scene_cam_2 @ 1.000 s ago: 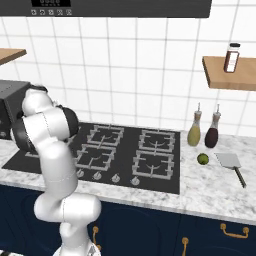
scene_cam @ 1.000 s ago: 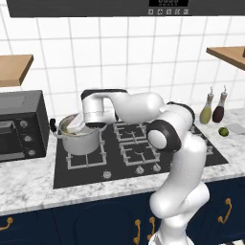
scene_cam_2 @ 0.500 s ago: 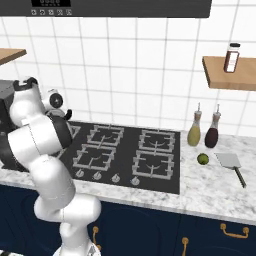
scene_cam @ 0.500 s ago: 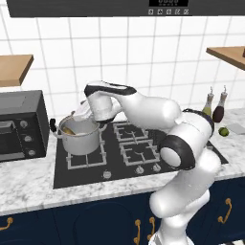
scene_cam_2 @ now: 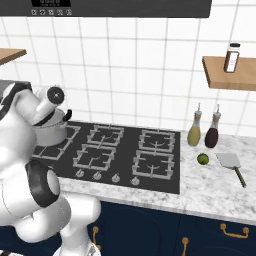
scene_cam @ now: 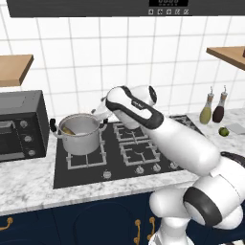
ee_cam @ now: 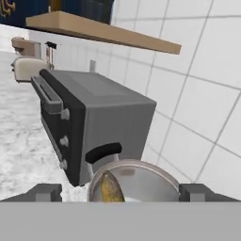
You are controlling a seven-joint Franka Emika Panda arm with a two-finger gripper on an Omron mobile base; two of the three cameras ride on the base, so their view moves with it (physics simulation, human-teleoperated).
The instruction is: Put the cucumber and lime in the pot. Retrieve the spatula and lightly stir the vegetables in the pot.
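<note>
Lifting clear of shiny steel pot (scene_cam: 80,135) with black loop handles, oblong dull yellow-green cucumber (scene_cam: 68,131) already inside; gripper (scene_cam: 99,113) just right of rim, jaw state cannot tell.

Next judged: swing right across hob for small round green lime (scene_cam_2: 202,159) near grey flat spatula (scene_cam_2: 233,165); approach from above, avoid yellow-green bottle (scene_cam_2: 194,132). Hand view adds cucumber (ee_cam: 109,188) against pot's left wall, black toaster oven (ee_cam: 89,122) close behind.

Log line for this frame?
cucumber: in pot | lime: on counter beside spatula | claw: next to pot, state unclear
</note>
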